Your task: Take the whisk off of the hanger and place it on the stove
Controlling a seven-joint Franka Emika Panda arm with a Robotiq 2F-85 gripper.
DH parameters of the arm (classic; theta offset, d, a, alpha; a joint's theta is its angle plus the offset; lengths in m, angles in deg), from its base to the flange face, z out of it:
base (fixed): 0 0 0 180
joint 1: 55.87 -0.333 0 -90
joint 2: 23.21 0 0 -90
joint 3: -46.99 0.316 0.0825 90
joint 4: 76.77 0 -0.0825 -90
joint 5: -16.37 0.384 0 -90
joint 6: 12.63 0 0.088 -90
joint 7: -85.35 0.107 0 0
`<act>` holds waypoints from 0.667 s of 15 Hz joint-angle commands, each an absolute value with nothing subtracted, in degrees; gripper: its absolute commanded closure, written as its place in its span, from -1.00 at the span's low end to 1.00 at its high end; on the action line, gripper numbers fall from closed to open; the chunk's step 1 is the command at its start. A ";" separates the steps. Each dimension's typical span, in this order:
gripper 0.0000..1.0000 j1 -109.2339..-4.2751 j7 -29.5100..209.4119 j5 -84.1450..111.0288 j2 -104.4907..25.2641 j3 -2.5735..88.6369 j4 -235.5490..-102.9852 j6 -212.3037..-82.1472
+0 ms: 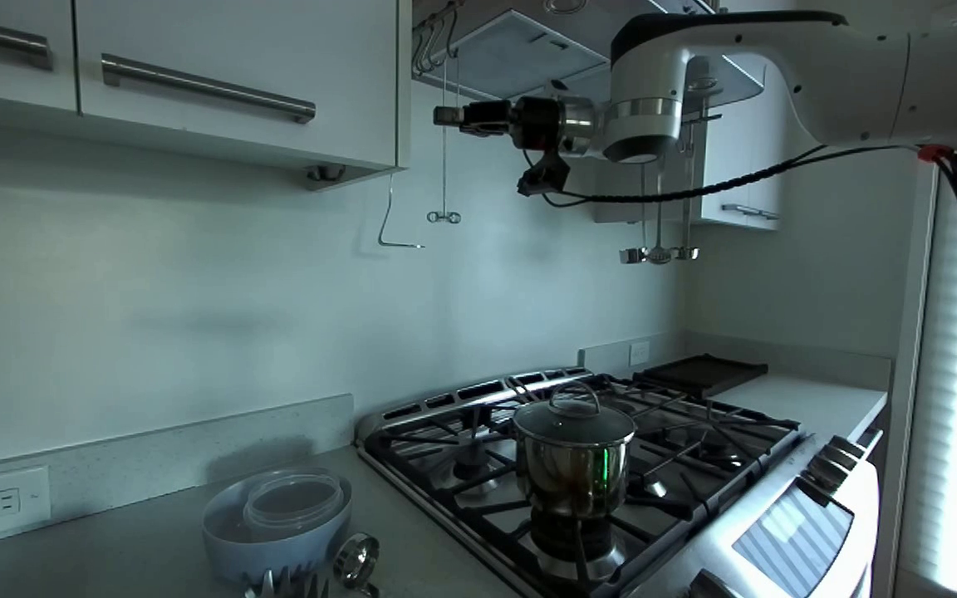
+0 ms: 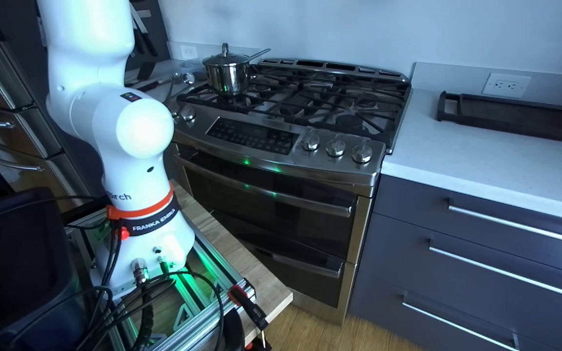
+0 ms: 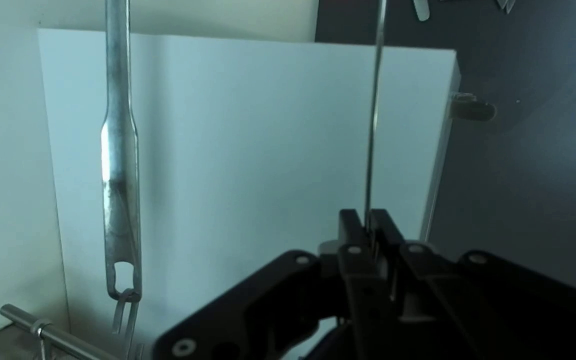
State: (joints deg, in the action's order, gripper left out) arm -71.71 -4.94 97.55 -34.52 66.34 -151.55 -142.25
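Whisk (image 3: 374,115) hangs upright high and left of the pot (image 1: 574,457) in an exterior view, my gripper (image 3: 366,220) pinched nearly together around it, so I judge the grasp done, with unhooking, probably, and setting it on the stove (image 2: 305,97) to come.

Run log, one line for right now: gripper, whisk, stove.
gripper: closed around whisk | whisk: pointing straight down | unhooked: cannot tell | stove: lidded pot on top | placement: not yet done
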 commanded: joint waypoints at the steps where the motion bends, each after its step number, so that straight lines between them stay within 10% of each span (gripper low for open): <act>1: 0.95 -72.01 -6.94 100.85 -34.45 67.16 -150.87 -144.71; 10: 0.95 -72.45 -8.66 103.27 -33.88 68.92 -150.23 -151.56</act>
